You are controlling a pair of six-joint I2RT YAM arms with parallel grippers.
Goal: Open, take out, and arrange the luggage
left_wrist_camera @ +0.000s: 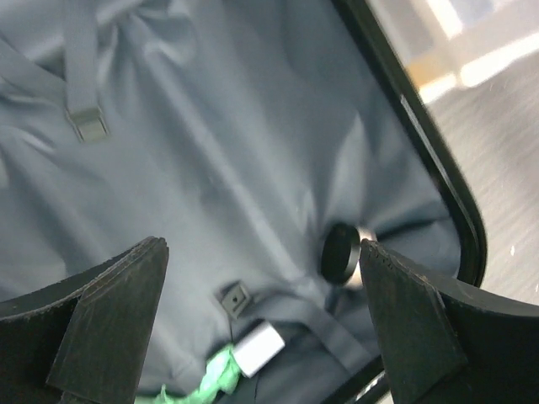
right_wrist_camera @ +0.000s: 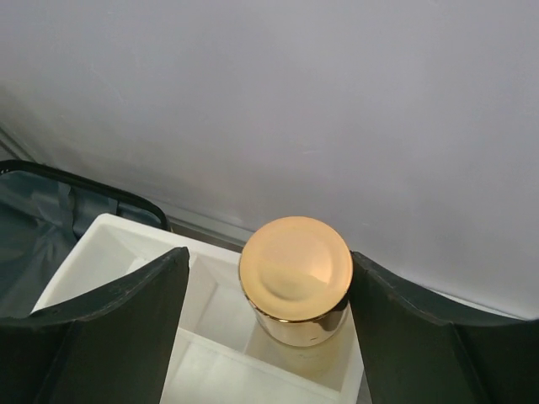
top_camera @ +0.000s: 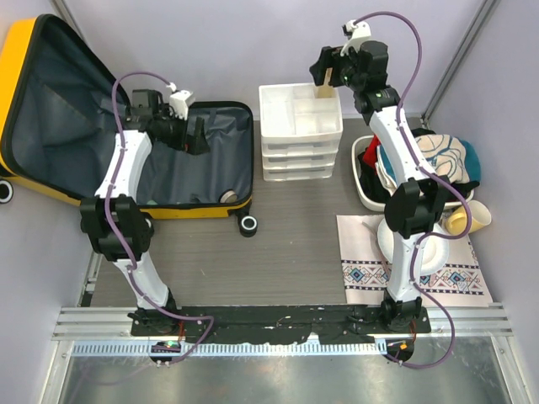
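Pale lilac walls close in a grey table. On it the yellow suitcase lies open, its lid propped back against the wall behind the left gripper. That gripper hangs over the lower half with its fingers spread wide and nothing between them. Straight beneath it is rumpled dark grey lining. A black round cap lies just inside its right finger, close to the zipper rim. A small white piece and a bit of green lie on the near side between the fingers, and a strap buckle sits farther out, beyond the left finger. The right gripper is raised over the top tray of a white organizer. Its fingers are parted around a gold-capped bottle. The cap is right against the right finger, while a gap shows on the left. The bottle's foot reaches down into a tray compartment, though I cannot tell whether it rests there. On the near side of this gripper, alongside its arm, a white basin holds cloth. A patterned mat lies nearer still.
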